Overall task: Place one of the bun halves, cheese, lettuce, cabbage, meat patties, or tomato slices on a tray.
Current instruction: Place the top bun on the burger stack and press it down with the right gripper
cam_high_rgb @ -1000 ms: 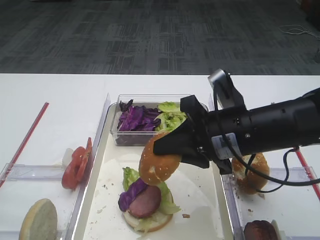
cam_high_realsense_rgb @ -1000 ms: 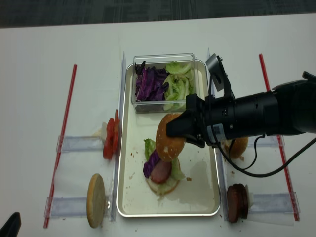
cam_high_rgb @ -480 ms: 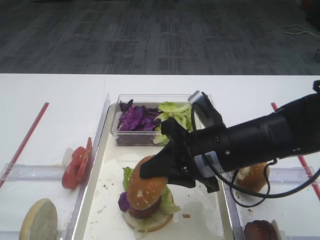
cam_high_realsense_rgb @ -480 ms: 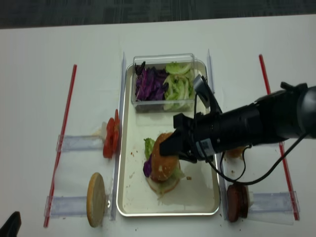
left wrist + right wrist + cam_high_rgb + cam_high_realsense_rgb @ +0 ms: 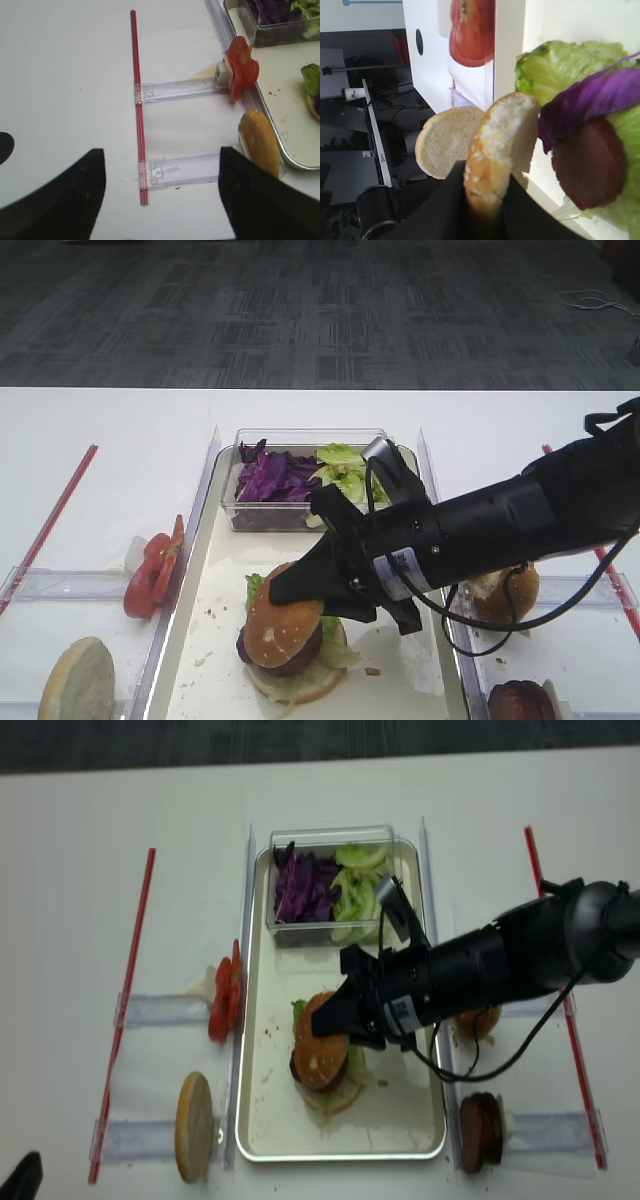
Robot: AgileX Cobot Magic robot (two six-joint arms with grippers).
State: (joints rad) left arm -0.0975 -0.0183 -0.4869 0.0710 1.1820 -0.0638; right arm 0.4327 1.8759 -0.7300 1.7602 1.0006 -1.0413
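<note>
My right gripper is shut on the rim of the golden-brown speckled bun top. It holds the bun top tilted, low over the stack on the tray. In the right wrist view the bun top stands edge-on between the black fingers. Just beside it lie the meat patty, a purple cabbage strip and lettuce. From above, the bun top covers most of that stack. My left gripper hangs open over bare table, left of the tray.
A clear box at the tray's far end holds cabbage and lettuce. Left of the tray are tomato slices and a pale bun half on narrow clear side trays. To the right sit a torn bun and a meat patty.
My right gripper has carried the bun top down and to the left, from above the tray's middle onto the patty stack. The left gripper has not visibly moved.
</note>
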